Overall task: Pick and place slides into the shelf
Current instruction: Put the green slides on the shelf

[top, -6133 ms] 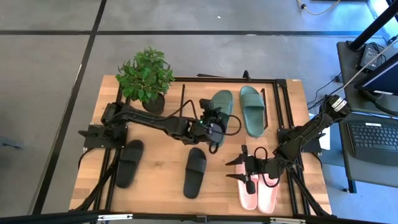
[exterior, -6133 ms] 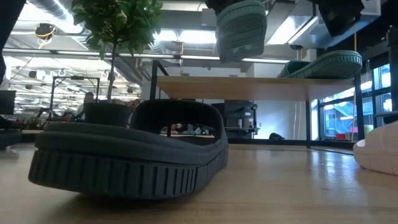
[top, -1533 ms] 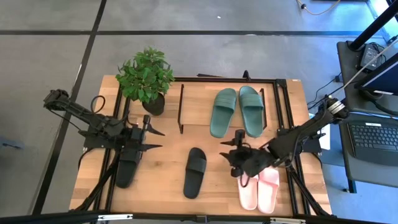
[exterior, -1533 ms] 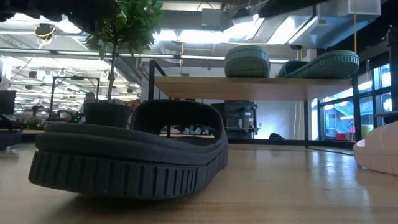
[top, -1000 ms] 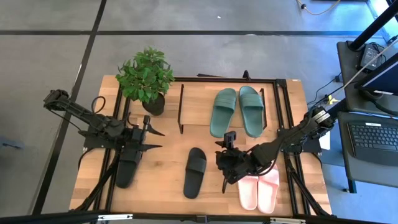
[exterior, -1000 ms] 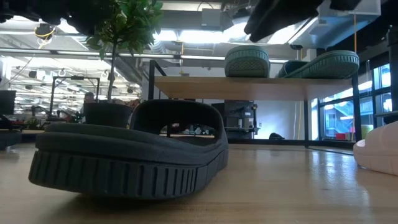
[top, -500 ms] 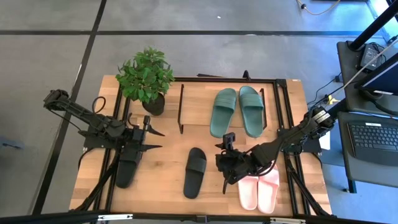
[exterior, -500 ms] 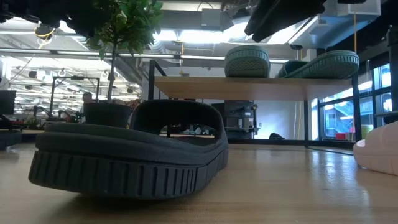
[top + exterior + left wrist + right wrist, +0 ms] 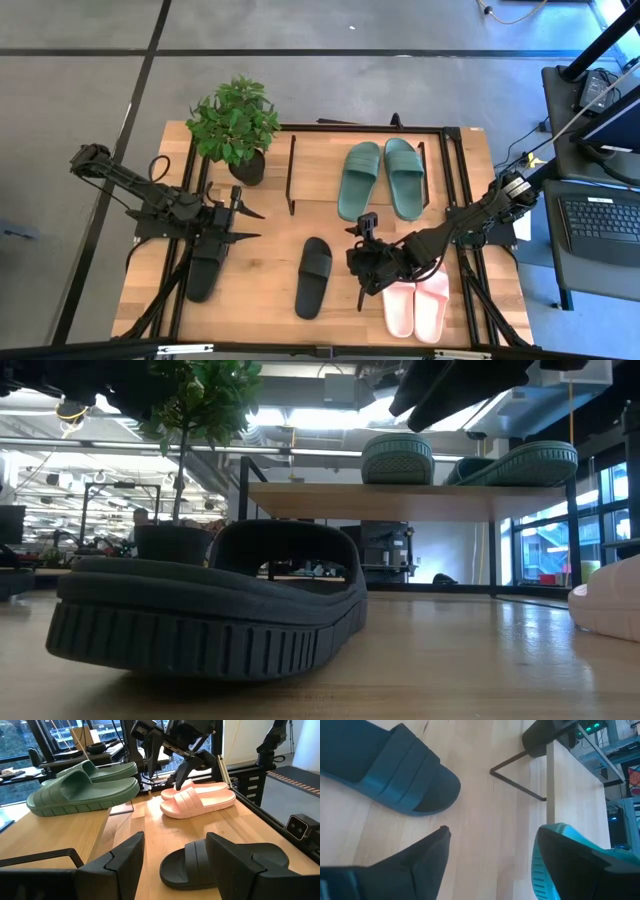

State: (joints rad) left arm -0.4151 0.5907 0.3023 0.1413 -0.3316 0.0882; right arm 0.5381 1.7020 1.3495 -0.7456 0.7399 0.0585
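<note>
Both grippers have moved since a moment ago: right gripper [image 9: 362,271] is hovering wide open, empty, just beside the pink slides [image 9: 417,302]. Left gripper [image 9: 238,223] is waiting open over a black slide [image 9: 207,262]; green slides [image 9: 380,179] are lying on the shelf [image 9: 318,170].

A wooden table [image 9: 260,262] carries a low shelf [image 9: 315,170] with two dark green slides [image 9: 357,180] side by side on its top board — beside it a potted plant [image 9: 234,126]. On the tabletop lie two black slides [image 9: 313,277], well apart — and a pink pair [image 9: 416,301], touching.
</note>
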